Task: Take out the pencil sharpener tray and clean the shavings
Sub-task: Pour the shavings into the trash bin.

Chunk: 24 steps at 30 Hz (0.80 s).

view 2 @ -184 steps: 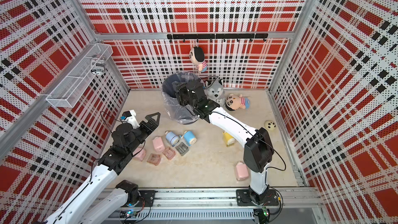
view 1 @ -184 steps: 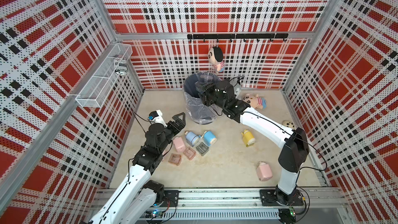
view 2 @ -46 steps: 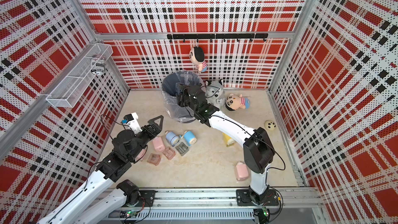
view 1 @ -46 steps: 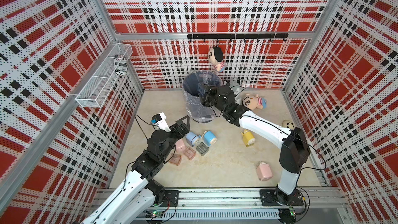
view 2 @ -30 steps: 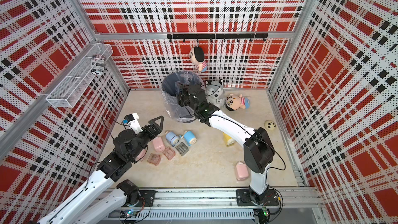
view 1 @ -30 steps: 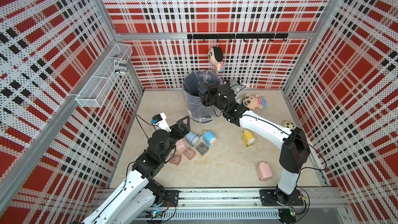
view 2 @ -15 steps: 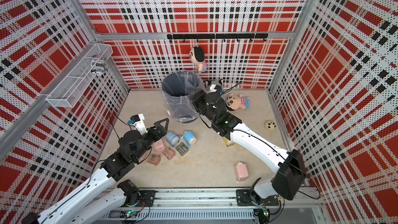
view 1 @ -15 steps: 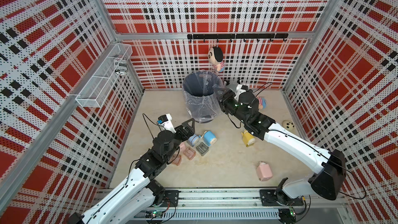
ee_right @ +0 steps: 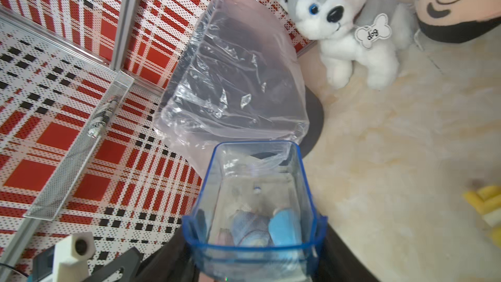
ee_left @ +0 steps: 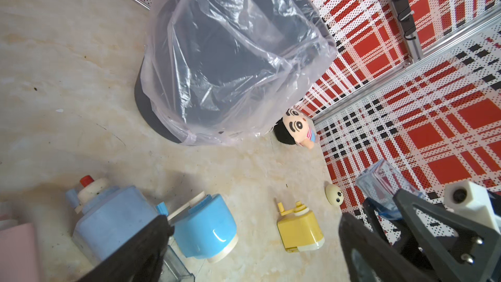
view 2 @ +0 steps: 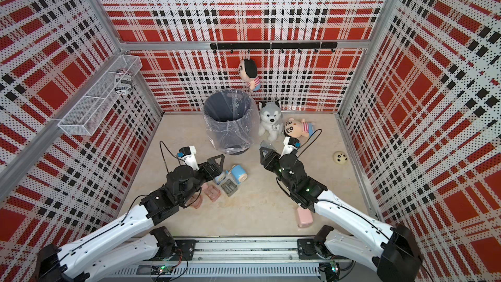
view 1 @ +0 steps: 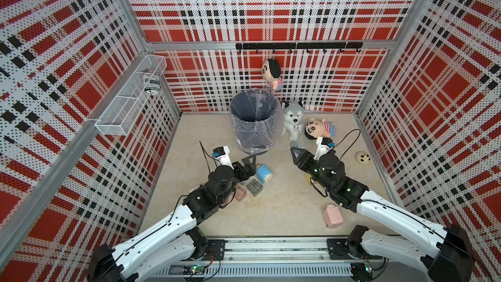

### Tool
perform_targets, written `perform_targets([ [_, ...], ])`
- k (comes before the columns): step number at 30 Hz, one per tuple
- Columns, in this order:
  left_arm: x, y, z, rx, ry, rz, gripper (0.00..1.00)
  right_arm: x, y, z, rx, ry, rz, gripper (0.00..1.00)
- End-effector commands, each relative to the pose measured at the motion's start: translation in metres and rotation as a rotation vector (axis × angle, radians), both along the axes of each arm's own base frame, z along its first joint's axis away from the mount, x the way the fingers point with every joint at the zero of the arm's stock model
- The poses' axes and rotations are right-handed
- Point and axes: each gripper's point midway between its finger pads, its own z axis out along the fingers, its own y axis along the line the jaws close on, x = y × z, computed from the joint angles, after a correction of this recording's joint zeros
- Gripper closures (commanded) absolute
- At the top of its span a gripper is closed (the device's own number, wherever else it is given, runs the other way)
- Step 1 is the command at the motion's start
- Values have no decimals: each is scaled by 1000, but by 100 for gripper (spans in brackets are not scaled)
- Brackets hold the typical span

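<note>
Perforated metal wall panels (view 1: 271, 9), printed in red, black and white plaid, enclose a beige, marble-patterned floor (view 1: 284, 207).

A round dark-grey waste bin (view 1: 253, 120) with a crinkled clear plastic liner stands at the far centre. A white wire-mesh basket (view 1: 130, 99) is fixed to the left wall. A grey-and-white plush husky (view 1: 292, 120) sits just right of the bin, with a striped-shirt boy doll (view 1: 318, 130) lying beside it.

Near the centre, in a top view, lie a bright-blue pencil sharpener (view 2: 238, 173) with rounded corners, a pale-blue pencil sharpener (ee_left: 113, 221) with a red knob, a ribbed grey tray (view 1: 254, 187) and a translucent pink tray (view 1: 240, 193). A boxy yellow pencil sharpener (ee_left: 299, 230) lies to their right, mostly hidden under the right arm in both top views. A pink pencil sharpener (view 1: 332, 215) lies at near right, and a cream panda ball (view 1: 362, 157) at far right.

The left arm reaches forward from the near rail; the left gripper (view 1: 249, 164) hangs over the blue sharpeners, jaws spread wide and empty.

The right arm reaches forward and leftward; the right gripper (view 1: 296, 155) clamps a clear tray (ee_right: 254, 199) with a blue rim, rectangular, held just right of the bin's base.
</note>
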Motion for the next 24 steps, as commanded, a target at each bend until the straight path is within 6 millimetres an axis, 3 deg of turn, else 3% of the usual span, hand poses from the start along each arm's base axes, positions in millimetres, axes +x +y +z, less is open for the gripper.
perform_targets([
  [1,4,-8,5,5,-24,1,2,-8,-6,-7,-53,-57,14,59],
  [14,5,-27,-19,57,24,-19,2,-40,4,-74,-215,-103,228,59],
  [24,7,-22,-24,73,34,7,2,-54,43,-124,-443,-102,395,59],
])
